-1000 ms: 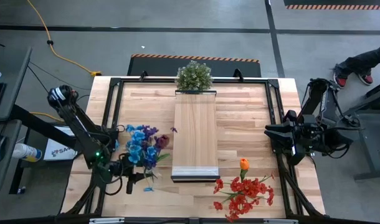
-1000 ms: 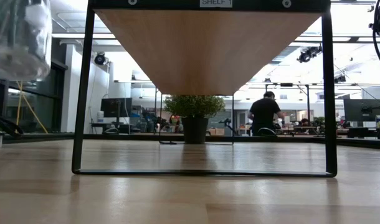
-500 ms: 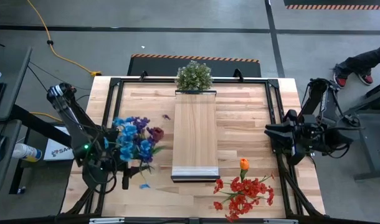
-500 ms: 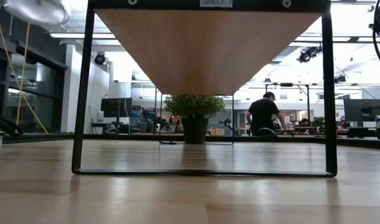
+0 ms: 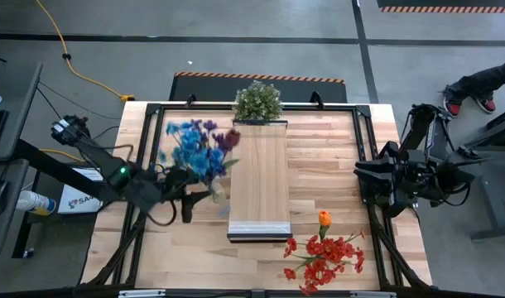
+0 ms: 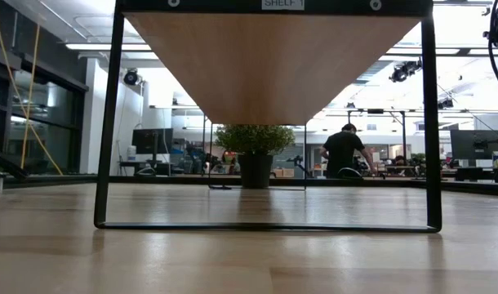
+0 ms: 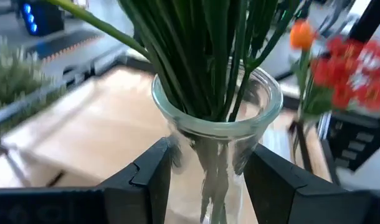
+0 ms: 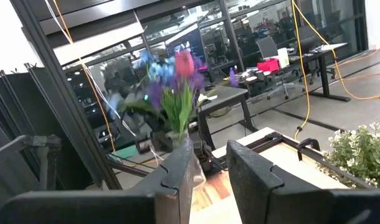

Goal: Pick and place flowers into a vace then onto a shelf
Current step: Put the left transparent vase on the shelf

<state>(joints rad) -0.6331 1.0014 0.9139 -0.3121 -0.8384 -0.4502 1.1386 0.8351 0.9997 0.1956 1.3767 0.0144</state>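
Item: vase [image 7: 218, 134] of blue and purple flowers [image 5: 199, 147] | pinched by left gripper [image 7: 209, 177], aloft | shelf [image 5: 259, 178] just beside, toward table centre | right gripper [image 8: 209, 165] slightly parted, empty, far side.

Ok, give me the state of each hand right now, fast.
Left hand: closed on the glass vase holding the blue and purple flowers, lifted beside the shelf.
Right hand: holding nothing, fingers slightly apart, waiting at the table's right edge.
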